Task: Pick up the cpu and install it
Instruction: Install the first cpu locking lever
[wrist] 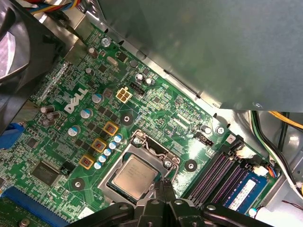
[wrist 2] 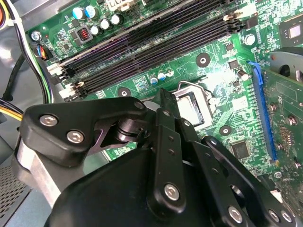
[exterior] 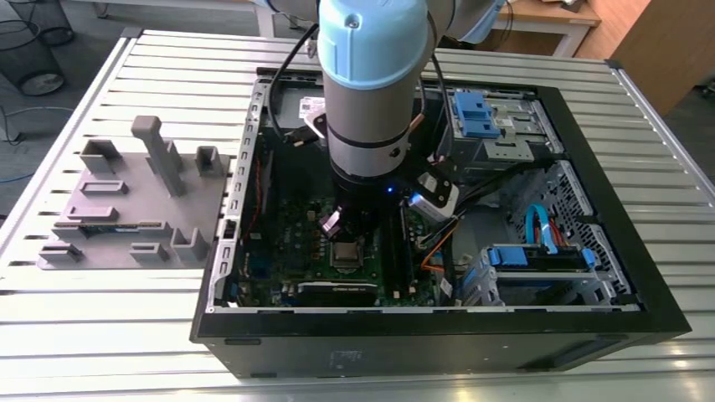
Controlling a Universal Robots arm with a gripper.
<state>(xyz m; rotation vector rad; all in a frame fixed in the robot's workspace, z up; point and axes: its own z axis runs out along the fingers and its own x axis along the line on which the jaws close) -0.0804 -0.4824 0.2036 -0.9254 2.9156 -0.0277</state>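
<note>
The cpu (wrist: 135, 176) is a small square chip with a silver-grey top. It lies flat in the socket on the green motherboard (wrist: 156, 109), with the socket's metal frame (wrist: 152, 145) around it. In the exterior view the cpu (exterior: 347, 250) sits just below the arm's wrist, inside the open computer case (exterior: 625, 276). My gripper (wrist: 164, 183) hovers at the edge of the socket, beside the cpu and slightly above it. Its two black fingers are pressed together with nothing between them. In the second wrist view the gripper (wrist 2: 163, 94) points at the near side of the cpu (wrist 2: 193, 105).
Black memory slots (wrist 2: 142, 52) run beside the socket, one holding a blue-labelled memory stick (wrist: 244, 189). An expansion card (wrist 2: 284, 109) lies on the other side. Blue drive cages (exterior: 483, 113) and orange cables (exterior: 430, 251) fill the exterior view's right. A grey fixture plate (exterior: 134, 201) sits outside the case.
</note>
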